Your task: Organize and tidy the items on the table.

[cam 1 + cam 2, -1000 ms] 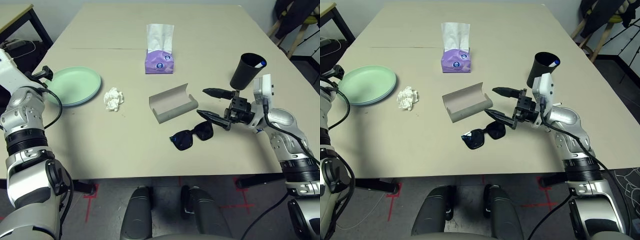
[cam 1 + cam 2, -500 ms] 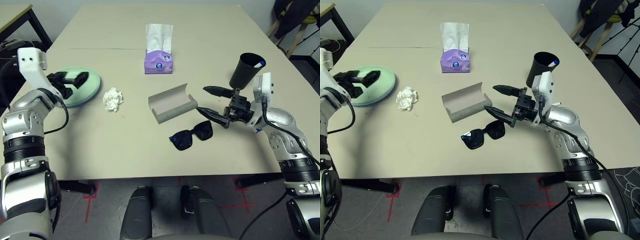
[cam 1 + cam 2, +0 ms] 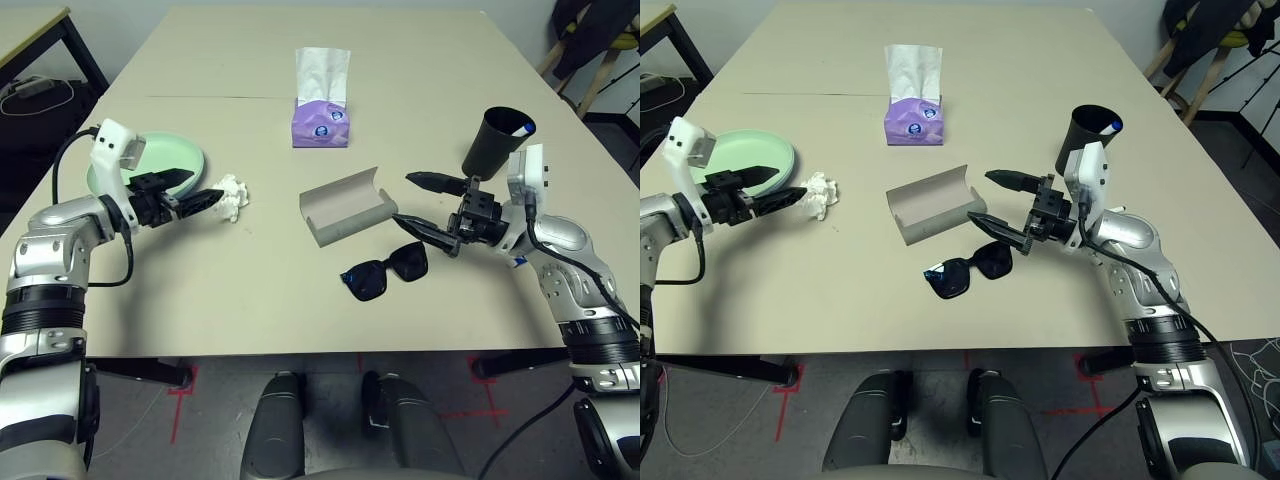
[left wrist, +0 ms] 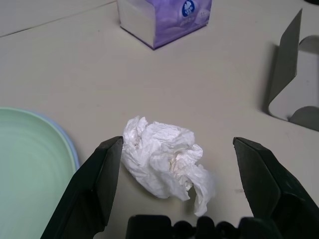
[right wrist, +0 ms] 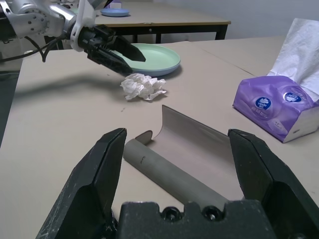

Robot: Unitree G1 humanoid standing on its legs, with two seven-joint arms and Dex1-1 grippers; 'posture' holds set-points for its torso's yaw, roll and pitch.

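While the purple tissue box [image 3: 320, 122] stands toward the far middle of the table [image 3: 250, 290], everything else sits nearer the robot than it. The left gripper [image 3: 197, 191] hovers low on the box's left side, its two black fingers spread wide and holding nothing, with the crumpled white tissue wad [image 4: 167, 162] lying on the tabletop just in front of the fingertips and lined up with the gap between them. Right behind that gripper, still left of the box, rest the pale green and blue plates [image 3: 150, 160], the green one on top. Nearer the robot than the box, the grey oblong glasses case [image 3: 348, 207] lies open, and the black sunglasses [image 3: 385, 273] sit just beside its near right corner. The right gripper [image 3: 412, 204] hangs at the case's right end, likewise wide open and empty, its lower finger just above the sunglasses. To the right of the box stands the black cup [image 3: 493, 142] with a blue-capped pen [image 3: 523, 129] poking over its rim.
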